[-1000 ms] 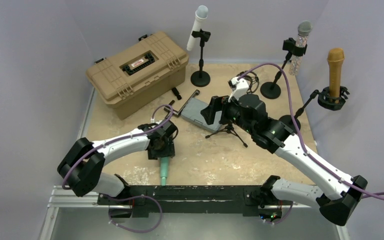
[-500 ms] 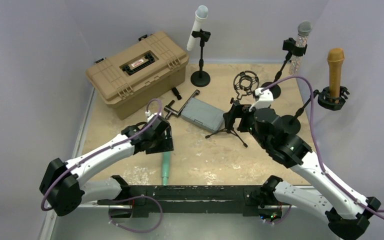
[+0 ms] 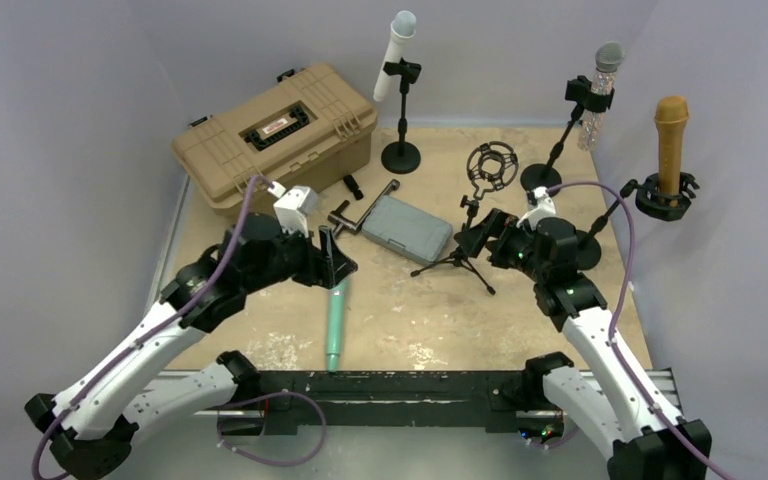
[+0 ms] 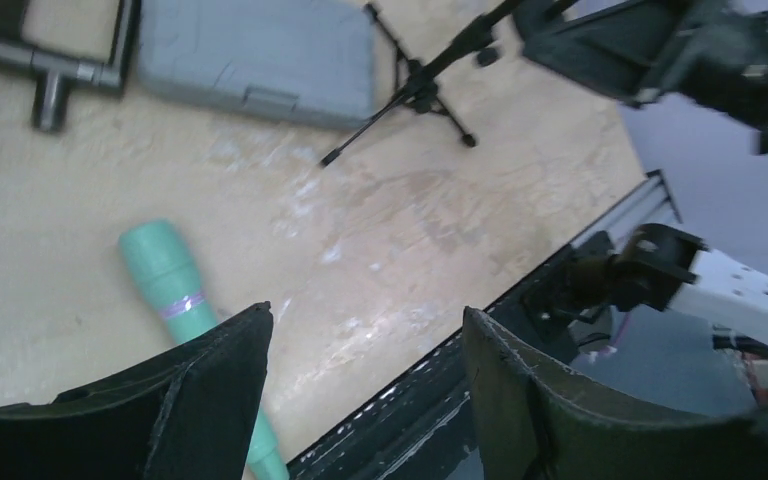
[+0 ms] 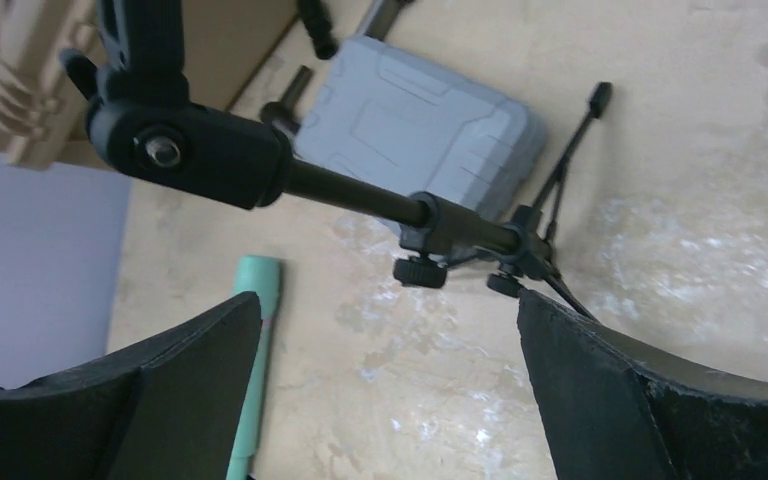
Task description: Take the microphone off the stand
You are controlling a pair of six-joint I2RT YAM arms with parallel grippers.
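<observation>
The mint-green microphone (image 3: 334,318) lies flat on the table, head toward the back; it also shows in the wrist views (image 4: 167,273) (image 5: 254,335). The black tripod stand (image 3: 457,258) stands mid-table, and its ring-shaped shock mount (image 3: 488,165) is empty. My left gripper (image 3: 331,258) (image 4: 365,312) hovers high above the microphone's head, open, nothing between its fingers. My right gripper (image 3: 479,236) (image 5: 388,296) is open beside the stand's pole (image 5: 360,196), not touching it.
A tan hard case (image 3: 275,145) sits back left, a grey flat case (image 3: 406,228) and a T-handle tool (image 3: 360,213) mid-table. Three other microphones stand on stands: white (image 3: 397,52), clear (image 3: 601,88), brown (image 3: 671,132). The black rail (image 3: 410,385) runs along the near edge.
My left gripper has risen off the green microphone. My right gripper has pulled back right from the stand, uncovering the empty shock mount.
</observation>
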